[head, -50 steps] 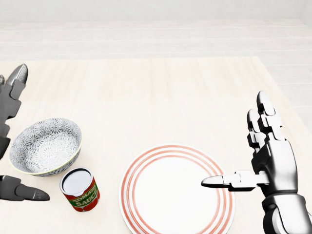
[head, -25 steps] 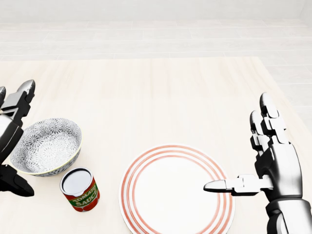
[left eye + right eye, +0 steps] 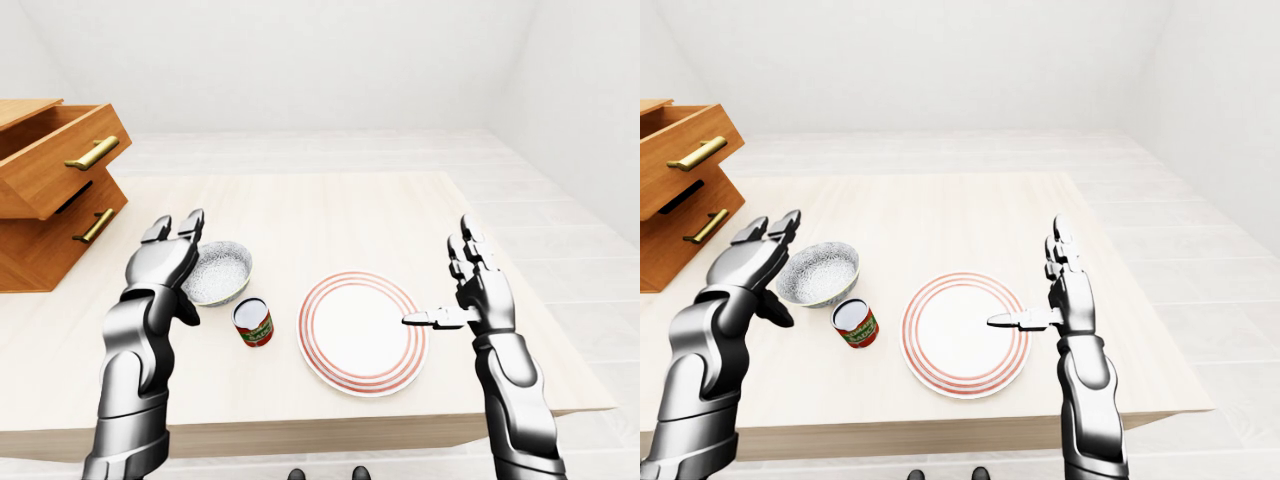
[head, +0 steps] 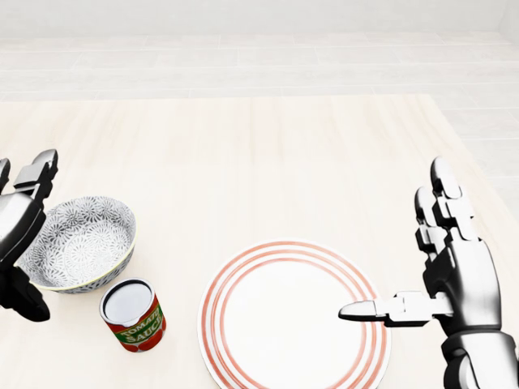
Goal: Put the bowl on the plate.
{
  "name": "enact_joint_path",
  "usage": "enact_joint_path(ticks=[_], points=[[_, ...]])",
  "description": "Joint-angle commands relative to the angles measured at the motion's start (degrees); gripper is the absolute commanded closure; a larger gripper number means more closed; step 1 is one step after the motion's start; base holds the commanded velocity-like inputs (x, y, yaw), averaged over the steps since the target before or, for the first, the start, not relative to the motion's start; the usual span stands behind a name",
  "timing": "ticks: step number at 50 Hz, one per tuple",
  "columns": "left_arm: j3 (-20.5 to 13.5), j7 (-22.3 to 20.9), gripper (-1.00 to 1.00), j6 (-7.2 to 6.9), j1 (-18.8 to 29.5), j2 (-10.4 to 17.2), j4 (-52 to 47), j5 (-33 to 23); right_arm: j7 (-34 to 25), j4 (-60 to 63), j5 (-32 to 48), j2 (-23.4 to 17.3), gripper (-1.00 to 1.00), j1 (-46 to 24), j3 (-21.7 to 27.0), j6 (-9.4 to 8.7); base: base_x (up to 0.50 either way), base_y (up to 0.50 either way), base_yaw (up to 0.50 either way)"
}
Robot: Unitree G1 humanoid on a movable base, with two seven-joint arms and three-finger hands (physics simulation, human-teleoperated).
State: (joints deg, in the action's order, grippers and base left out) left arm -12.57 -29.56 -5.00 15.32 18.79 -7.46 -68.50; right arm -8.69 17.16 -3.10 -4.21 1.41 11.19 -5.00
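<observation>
1. left-eye view: the grey patterned ceramic bowl is seen resting on the pale wooden table, apart from the white plate with red rings, so the task is judged not yet done. the left hand is held just beside the bowl's left rim with fingers spread, nothing being clamped; this placing is judged a readying for a grasp. whether the rim is touched cannot be told.

2. head view: a small tomato sauce can with a red and green label is shown upright between bowl and plate, just below the bowl; it is judged an obstacle, so the bowl would need lifting over it. the right hand is held apart from everything at the plate's right edge, fingers up and thumb pointed over the plate, empty.

3. right-eye view: a wooden drawer unit with brass handles is seen at the left edge, well apart from the bowl.
</observation>
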Motion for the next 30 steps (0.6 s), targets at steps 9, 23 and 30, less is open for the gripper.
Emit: enact_joint_path(ticks=[9, 23, 30], points=[[2.08, 3.48, -1.0, 0.0, 1.35, 0.0, 6.93, -3.3, 0.29, -1.49, -0.01, -0.14, -1.0, -0.82, -0.25, 0.0, 0.0, 0.0, 0.0], [2.98, 4.71, -1.0, 0.0, 1.62, -0.71, 9.22, -4.01, 0.41, -0.7, -0.28, -0.1, -1.0, -0.75, -0.46, 0.0, 0.0, 0.0, 0.0], [2.96, 6.17, -1.0, 0.0, 1.11, -0.78, 10.74, -3.64, 0.65, -1.05, -0.05, -0.11, -1.0, -0.8, -0.48, 0.0, 0.0, 0.0, 0.0]])
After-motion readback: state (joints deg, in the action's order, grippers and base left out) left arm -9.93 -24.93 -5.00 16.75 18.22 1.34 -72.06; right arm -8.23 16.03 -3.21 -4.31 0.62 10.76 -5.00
